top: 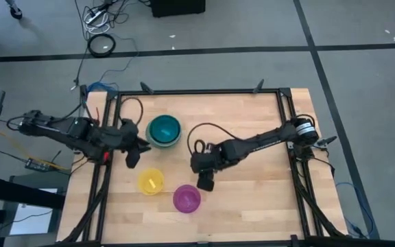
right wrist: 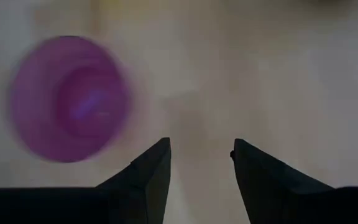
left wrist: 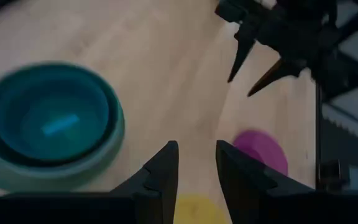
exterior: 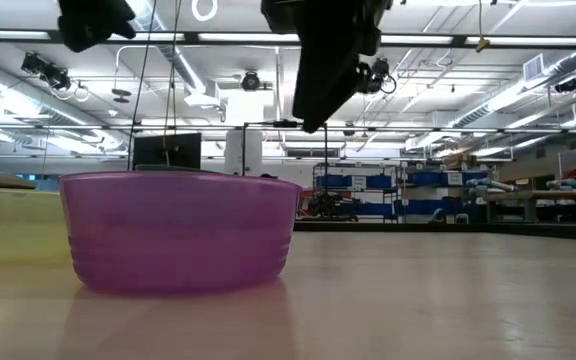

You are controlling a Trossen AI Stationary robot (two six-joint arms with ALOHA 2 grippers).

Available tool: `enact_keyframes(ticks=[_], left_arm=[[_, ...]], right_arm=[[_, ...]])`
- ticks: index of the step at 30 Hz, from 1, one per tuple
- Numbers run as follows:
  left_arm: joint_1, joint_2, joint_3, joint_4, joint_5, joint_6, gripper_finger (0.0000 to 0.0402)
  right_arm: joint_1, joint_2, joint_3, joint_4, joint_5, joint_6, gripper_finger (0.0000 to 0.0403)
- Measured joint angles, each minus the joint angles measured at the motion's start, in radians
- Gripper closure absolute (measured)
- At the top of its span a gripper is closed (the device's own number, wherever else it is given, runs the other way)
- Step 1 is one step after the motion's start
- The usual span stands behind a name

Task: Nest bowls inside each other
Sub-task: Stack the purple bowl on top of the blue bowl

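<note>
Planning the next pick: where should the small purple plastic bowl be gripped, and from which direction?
Probably the rim of the small purple plastic bowl, from straight above, one finger inside and one outside. It stands upright, mouth up, apart from the yellow bowl, and the open right hand hovers beside it.

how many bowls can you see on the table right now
4: a teal bowl nested in a sage green bowl at the back, a yellow bowl and purple bowl in front. More may be nested unseen.

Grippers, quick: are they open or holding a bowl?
Left gripper: open, empty, above the table near the teal bowl.
Right gripper: open, empty, beside the purple bowl.
</note>
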Motion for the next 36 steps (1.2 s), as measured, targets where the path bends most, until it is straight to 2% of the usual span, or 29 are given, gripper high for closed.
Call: enact_keyframes(ticks=[4, 6, 17, 27, 36], left_arm=[[-0.071, 0.024, 0.0, 0.001, 0.002, -0.049, 0.0285], [-0.104, 0.038, 0.0, 0.0, 0.002, -0.077, 0.0285], [-0.212, 0.16, 0.0, 0.0, -0.038, -0.161, 0.0285], [-0.225, 0.241, 0.0, 0.0, -0.118, -0.18, 0.0285], [-0.224, 0.243, 0.0, 0.009, -0.189, -0.181, 0.0285]], right_arm=[[-0.013, 0.004, -0.076, 0.173, -0.228, 0.042, 0.0245], [-0.019, 0.004, -0.097, 0.232, -0.266, 0.058, 0.0248], [-0.016, 0.004, -0.135, 0.229, -0.197, 0.09, 0.0251], [0.014, 0.004, -0.198, 0.339, -0.198, 0.121, 0.0251], [0.016, 0.014, -0.236, 0.422, -0.196, 0.131, 0.0252]])
